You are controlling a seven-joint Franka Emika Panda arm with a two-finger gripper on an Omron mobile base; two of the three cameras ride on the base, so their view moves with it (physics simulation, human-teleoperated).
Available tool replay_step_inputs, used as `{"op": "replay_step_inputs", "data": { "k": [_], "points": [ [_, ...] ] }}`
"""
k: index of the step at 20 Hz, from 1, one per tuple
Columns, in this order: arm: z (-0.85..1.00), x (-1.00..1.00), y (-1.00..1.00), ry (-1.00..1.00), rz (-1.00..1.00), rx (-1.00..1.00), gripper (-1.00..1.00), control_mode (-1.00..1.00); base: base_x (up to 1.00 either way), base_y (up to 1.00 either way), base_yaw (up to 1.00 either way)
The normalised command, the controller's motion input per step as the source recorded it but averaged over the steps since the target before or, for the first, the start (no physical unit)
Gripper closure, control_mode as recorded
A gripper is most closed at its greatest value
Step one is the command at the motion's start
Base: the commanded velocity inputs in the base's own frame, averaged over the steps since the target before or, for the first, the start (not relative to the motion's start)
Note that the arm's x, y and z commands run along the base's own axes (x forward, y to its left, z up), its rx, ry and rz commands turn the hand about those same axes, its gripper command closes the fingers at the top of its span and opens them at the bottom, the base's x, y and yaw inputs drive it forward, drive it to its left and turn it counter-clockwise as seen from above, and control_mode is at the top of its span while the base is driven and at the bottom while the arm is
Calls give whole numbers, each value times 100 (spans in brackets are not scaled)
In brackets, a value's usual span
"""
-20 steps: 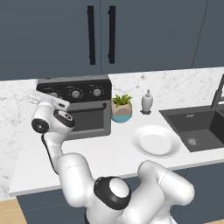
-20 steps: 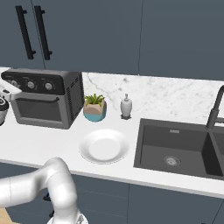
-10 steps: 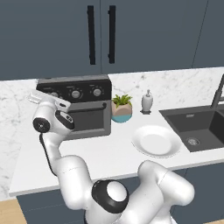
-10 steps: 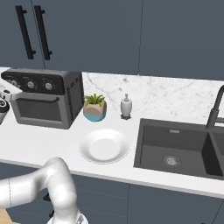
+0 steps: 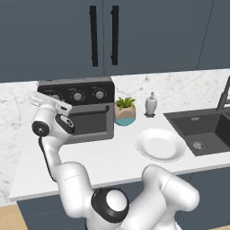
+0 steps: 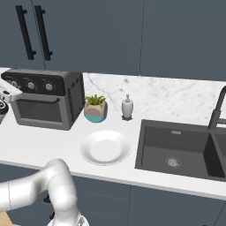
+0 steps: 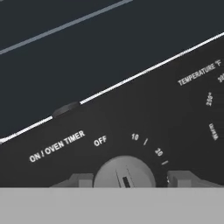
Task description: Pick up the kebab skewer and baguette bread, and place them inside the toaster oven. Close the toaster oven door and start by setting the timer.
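Observation:
The toaster oven [image 5: 90, 112] [image 6: 48, 103] stands on the counter with its door [image 5: 90, 123] [image 6: 37, 110] shut. My hand [image 5: 50, 107] is held up against the left end of its black knob panel. In the hand view my gripper [image 7: 130, 179] is open. Its fingertips [image 7: 76, 179] stand on either side of the silver timer knob [image 7: 124, 173], a little apart from it. The knob's panel reads "ON / OVEN TIMER", with OFF, 10 and 20 marked. The kebab skewer and the baguette bread are out of view.
A white plate [image 5: 159, 144] [image 6: 105, 148] lies right of the oven. Behind it are a potted plant [image 5: 125, 110] [image 6: 96, 108] and a soap dispenser [image 5: 151, 104] [image 6: 127, 107]. A dark sink [image 5: 202, 130] [image 6: 176, 150] lies at the right. Dark cabinets hang above.
The hand stays at the oven's left knob with barely any shift. Nothing else has moved.

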Motion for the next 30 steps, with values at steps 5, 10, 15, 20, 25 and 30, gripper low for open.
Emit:
{"op": "replay_step_inputs", "data": {
  "k": [5, 10, 15, 20, 25, 30],
  "points": [
    [-15, 0, 17, -7, -17, 55, 100, -100, 0, 0, 0],
    [-2, 0, 17, -6, -11, 55, 100, -100, 0, 0, 0],
    [-4, -12, 34, -9, -1, 51, 100, -100, 0, 0, 0],
    [-2, -22, 57, -13, 0, 41, 100, -100, 0, 0, 0],
    [0, -10, 74, -10, 0, 34, 100, -100, 0, 0, 0],
    [0, -10, 71, -6, 0, 34, 100, -100, 0, 0, 0]
  ]
}}
